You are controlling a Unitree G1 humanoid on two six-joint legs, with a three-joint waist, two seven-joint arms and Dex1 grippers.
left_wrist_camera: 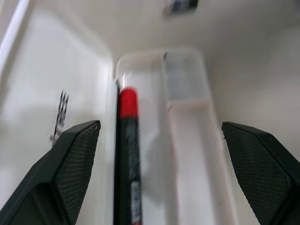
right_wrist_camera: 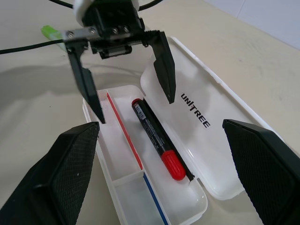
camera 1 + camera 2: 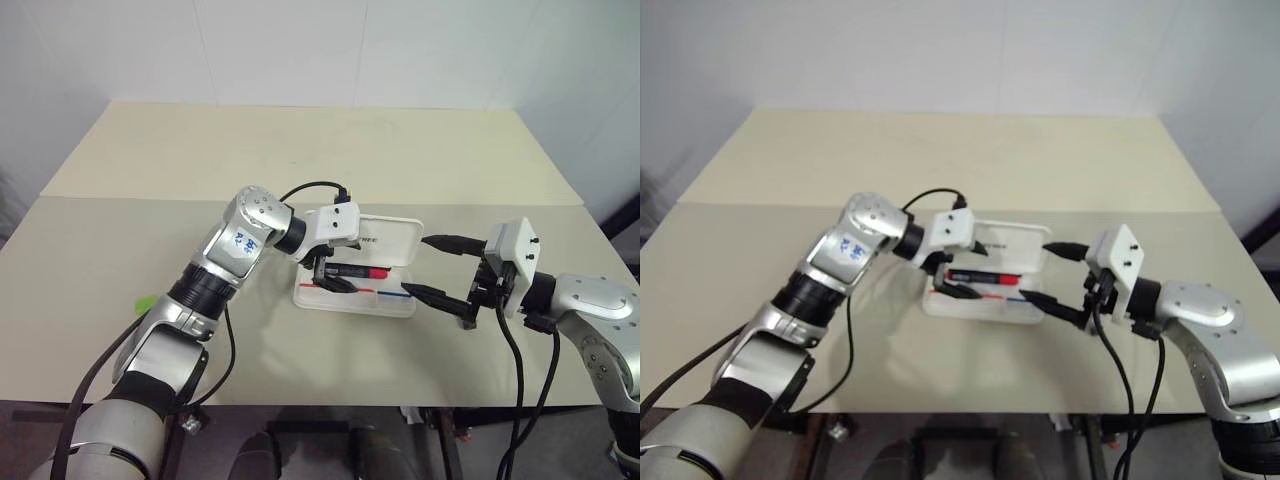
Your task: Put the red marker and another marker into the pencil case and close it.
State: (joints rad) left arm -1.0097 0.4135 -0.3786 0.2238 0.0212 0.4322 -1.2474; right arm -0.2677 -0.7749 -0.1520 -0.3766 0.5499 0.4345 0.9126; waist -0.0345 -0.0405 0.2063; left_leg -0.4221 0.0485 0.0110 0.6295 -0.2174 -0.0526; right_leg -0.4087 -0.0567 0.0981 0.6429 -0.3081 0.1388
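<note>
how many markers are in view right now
2. The red marker lies inside the open case, beside the lid. The green marker lies on the table behind the left tool, partly hidden by it. More may be hidden.

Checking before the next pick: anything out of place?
Nothing damaged. The red marker lies inside the open pencil case. The green marker sits at the table's near left edge, far from the case.
</note>
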